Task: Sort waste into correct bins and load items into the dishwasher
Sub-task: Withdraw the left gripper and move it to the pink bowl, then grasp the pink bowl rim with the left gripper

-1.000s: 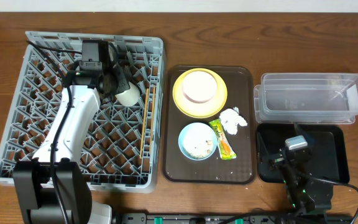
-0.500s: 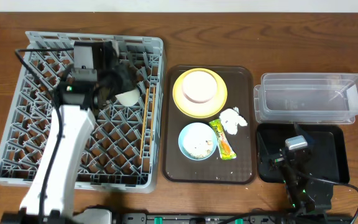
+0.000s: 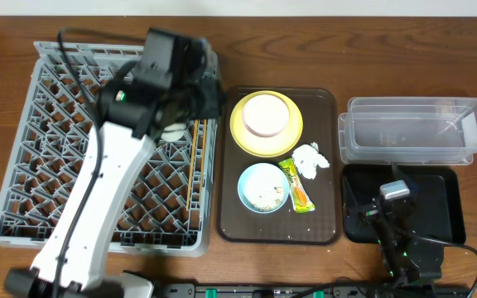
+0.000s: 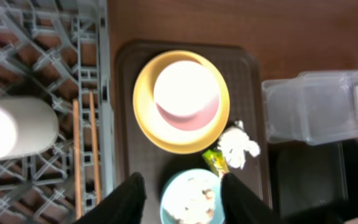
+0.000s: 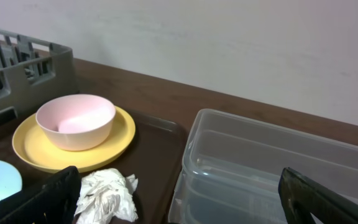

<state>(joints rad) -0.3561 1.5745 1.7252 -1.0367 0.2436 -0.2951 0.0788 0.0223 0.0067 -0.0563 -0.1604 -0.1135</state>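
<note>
A brown tray (image 3: 325, 211) sits on the wooden table (image 3: 305, 50), slightly toward three o'clock from the middle of the overhead view. Its long sides run from twelve to six o'clock, and its corners are rounded. The left wrist view shows its surface (image 4: 244, 87) finely textured. At nine o'clock from the tray, close by, lie two wooden chopsticks (image 3: 193, 170), side by side and parallel, pointing from twelve to six. A pale wall (image 5: 229, 37) rises behind the table. At six o'clock on the table's edge lies a black strip with green parts (image 3: 247, 291).
</note>
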